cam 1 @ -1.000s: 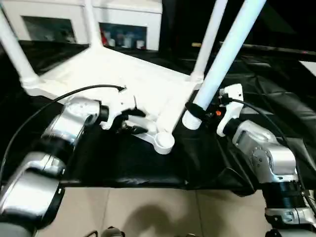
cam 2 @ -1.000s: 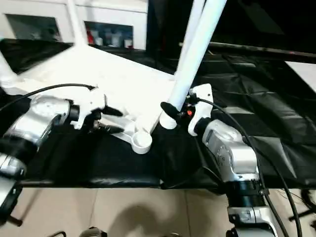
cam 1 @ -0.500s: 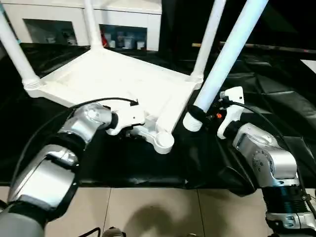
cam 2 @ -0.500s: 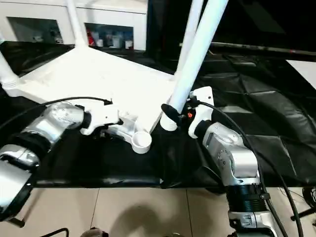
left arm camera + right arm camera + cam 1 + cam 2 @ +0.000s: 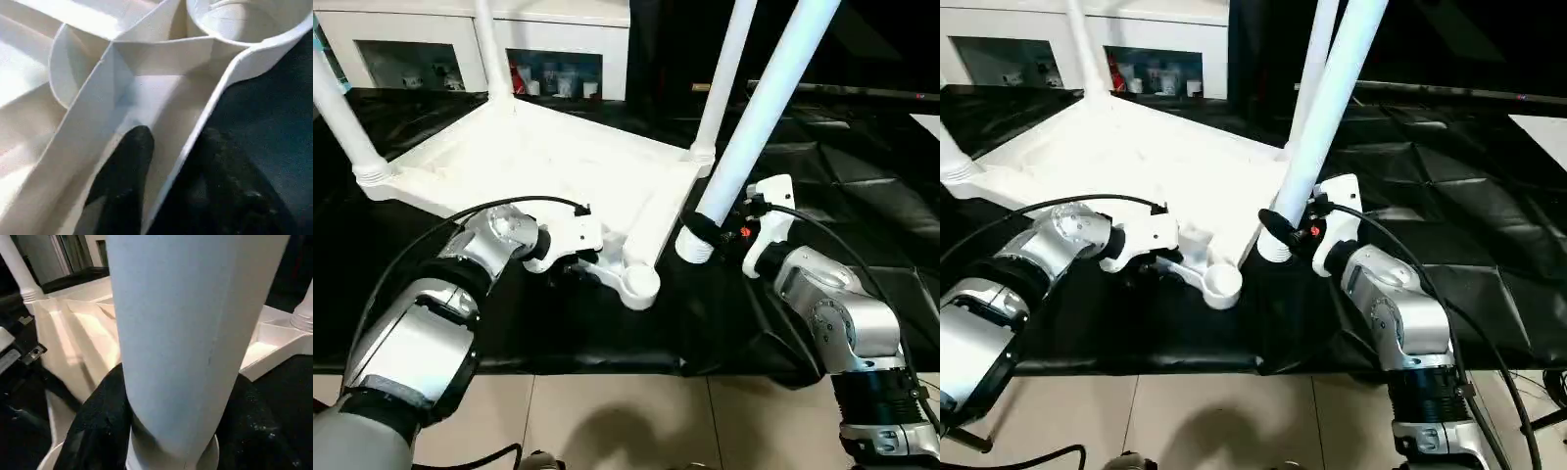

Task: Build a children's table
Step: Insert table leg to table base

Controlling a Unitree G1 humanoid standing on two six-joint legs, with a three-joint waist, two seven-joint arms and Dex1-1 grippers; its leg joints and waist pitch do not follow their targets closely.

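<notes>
1. The top lies upside down at the middle of the black work table, its ribbed underside facing up.
2. Three legs stand in its corner sockets: one at ten o'clock, one at twelve o'clock, one at one o'clock.
3. The fourth socket, at the top's near corner around six o'clock, is an open round cup with nothing in it.
4. The fourth leg leans up toward one o'clock; its lower end hangs just beside that socket, at the socket's three o'clock, and is not in it.
5. The right gripper clamps this leg near its lower end. In the right wrist view its black fingers wrap both sides of the leg's tube.
6. The left gripper sits at the socket's nine o'clock, on the top's near rim.
7. In the left wrist view one black finger lies inside the rim and the other outside it on the black cover, so the rim wall stands between them. Whether they press on the wall I cannot tell.
8. A black cable loops over the left forearm; another runs along the right one.
9. White shelving with small items stands beyond the table at twelve o'clock, and pale floor tiles show at six o'clock.
</notes>
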